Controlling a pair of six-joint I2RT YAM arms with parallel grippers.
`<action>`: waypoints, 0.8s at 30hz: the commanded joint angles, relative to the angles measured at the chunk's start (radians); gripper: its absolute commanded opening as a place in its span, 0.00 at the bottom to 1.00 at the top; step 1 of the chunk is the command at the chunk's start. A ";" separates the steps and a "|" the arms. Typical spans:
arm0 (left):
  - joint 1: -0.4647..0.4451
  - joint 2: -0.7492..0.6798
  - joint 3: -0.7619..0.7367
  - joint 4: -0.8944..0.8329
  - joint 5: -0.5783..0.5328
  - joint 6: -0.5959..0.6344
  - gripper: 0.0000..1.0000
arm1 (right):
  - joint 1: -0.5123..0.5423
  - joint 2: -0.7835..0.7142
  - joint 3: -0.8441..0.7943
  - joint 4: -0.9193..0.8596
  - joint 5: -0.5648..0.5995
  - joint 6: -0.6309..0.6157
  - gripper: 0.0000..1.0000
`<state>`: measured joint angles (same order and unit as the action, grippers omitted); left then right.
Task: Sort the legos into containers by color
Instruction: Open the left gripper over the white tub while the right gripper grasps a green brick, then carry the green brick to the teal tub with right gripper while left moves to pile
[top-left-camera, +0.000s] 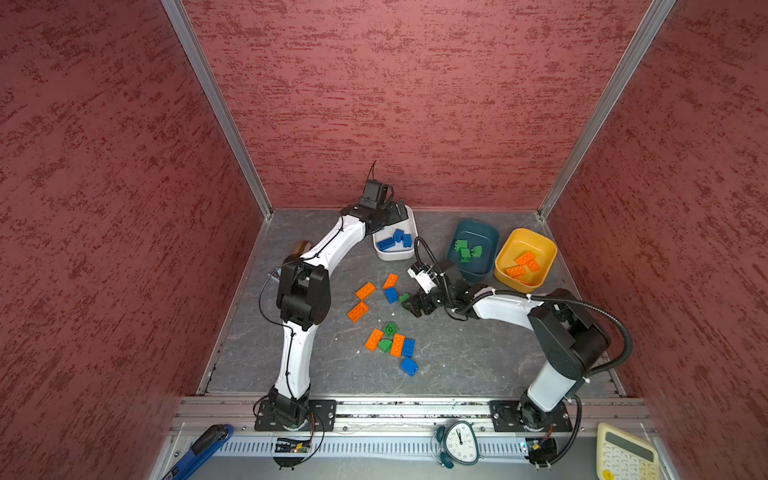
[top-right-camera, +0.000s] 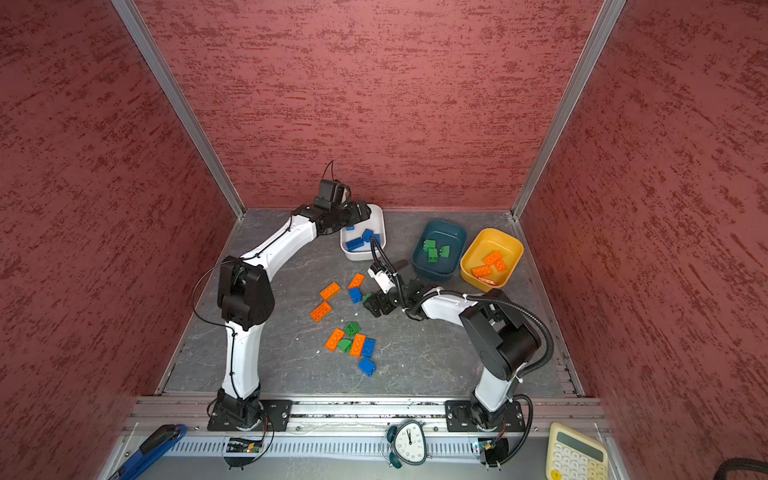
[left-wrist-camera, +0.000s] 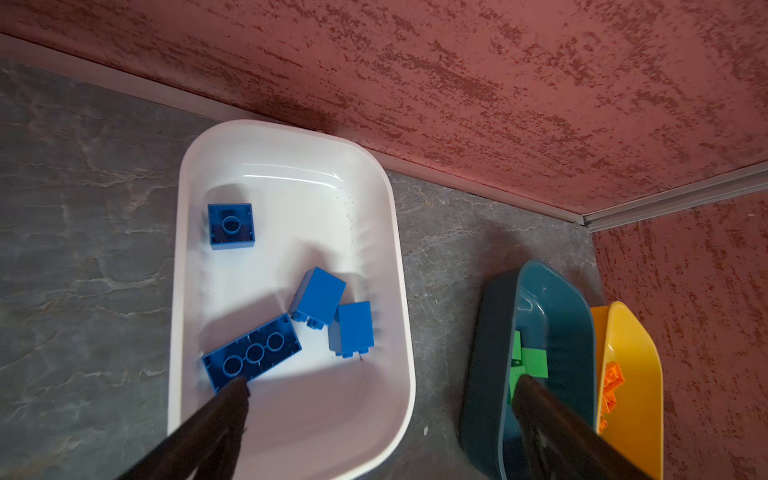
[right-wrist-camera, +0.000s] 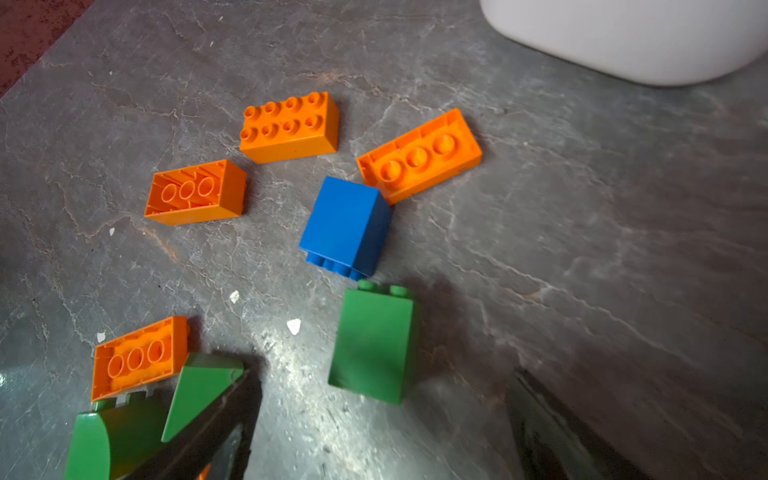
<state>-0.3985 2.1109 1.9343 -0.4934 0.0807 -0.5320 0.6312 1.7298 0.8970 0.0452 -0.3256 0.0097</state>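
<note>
Green brick (right-wrist-camera: 374, 345) on table (right-wrist-camera: 540, 208), between spread jaws of right gripper (right-wrist-camera: 384, 376)

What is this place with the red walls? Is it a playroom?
Probably not; it looks like a robot test booth. The left arm and right arm are mounted on a metal rail, red panels box in a grey tabletop, and an alarm clock and calculator lie out front.

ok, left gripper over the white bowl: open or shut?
Open. In the left wrist view the left gripper shows both fingers wide apart, nothing between them; four blue bricks lie in the white bowl below.
</note>
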 joint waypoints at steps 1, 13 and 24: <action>-0.003 -0.090 -0.101 0.075 -0.008 -0.022 0.99 | 0.033 0.029 0.045 0.017 0.040 -0.018 0.93; -0.003 -0.352 -0.441 0.104 -0.089 -0.028 0.99 | 0.084 0.128 0.111 0.022 0.143 -0.005 0.76; 0.015 -0.430 -0.562 0.089 -0.117 -0.060 0.99 | 0.086 0.146 0.121 0.005 0.194 0.007 0.61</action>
<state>-0.3897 1.7126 1.3800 -0.4042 -0.0235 -0.5770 0.7116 1.8610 0.9920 0.0544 -0.1566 0.0273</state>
